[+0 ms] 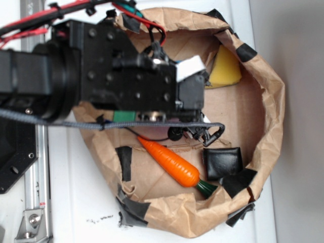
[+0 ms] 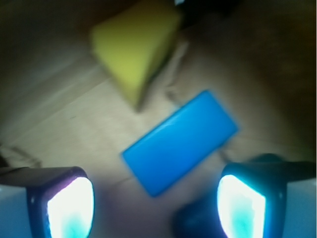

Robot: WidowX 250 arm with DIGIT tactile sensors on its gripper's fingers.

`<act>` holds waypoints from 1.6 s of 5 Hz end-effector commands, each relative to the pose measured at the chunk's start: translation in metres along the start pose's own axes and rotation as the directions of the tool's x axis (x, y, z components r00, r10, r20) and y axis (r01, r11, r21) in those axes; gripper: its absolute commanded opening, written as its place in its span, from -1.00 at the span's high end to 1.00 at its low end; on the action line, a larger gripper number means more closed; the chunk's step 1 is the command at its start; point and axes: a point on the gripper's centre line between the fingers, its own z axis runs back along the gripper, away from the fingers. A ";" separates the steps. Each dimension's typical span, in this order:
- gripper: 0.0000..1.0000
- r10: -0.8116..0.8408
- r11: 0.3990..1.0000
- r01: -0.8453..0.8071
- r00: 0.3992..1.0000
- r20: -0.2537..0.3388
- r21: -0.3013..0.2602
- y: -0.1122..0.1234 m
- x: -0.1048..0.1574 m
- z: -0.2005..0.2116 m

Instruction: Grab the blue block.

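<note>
**Blue block below the open claw**

The blue block lies flat on the brown paper, diagonal beneath my gripper, whose fingers stand spread, empty. I'd rotate to square across its short sides, then descend.

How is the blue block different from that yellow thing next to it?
The blue block is thin and lies flat; the yellow wedge is thick and chunky. The block sits between the open gripper fingers; the wedge lies beyond them. Both rest on the brown paper.
</note>
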 end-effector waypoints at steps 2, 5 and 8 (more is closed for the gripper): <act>-1.00 0.053 0.996 -0.055 0.998 -0.023 -0.066 -0.005 0.022 -0.024; -1.00 0.146 0.988 -0.149 0.987 -0.068 -0.050 0.003 0.011 -0.021; -1.00 0.409 0.911 -0.410 0.911 0.047 0.031 0.037 0.014 0.015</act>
